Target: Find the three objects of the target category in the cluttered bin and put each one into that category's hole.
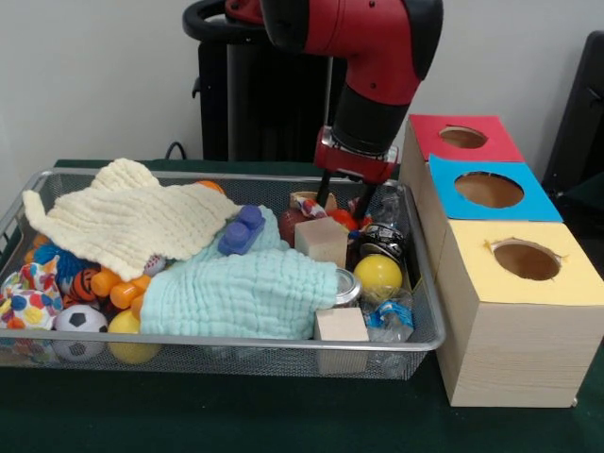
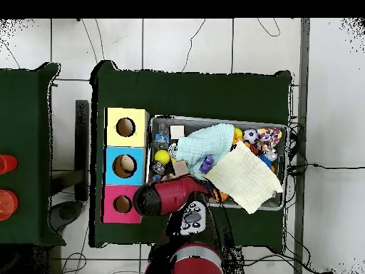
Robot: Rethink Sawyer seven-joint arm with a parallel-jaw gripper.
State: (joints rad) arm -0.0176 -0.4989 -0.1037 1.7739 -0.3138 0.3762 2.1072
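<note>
A wire mesh bin [image 1: 429, 311] holds a jumble of toys under two cloths. My gripper [image 1: 343, 200] hangs over the bin's back right corner. Its dark fingers [image 1: 324, 193] are spread apart and reach down among the objects there, just above a small red item [image 1: 345, 220]. Nothing shows clamped between them. A wooden block [image 1: 321, 241] sits right in front of the gripper, and a second block [image 1: 341, 325] rests at the front rim. A yellow ball [image 1: 377, 276] lies to the right. In the overhead view the arm [image 2: 167, 196] hides the gripper.
A cream cloth [image 1: 123, 222] and a mint cloth [image 1: 241, 293] cover much of the bin. A blue toy [image 1: 243, 229], orange balls [image 1: 121, 288] and a soccer ball [image 1: 79, 321] also show. Right of the bin stands a wooden box with red [image 1: 462, 137], blue [image 1: 489, 189] and yellow [image 1: 526, 260] holes.
</note>
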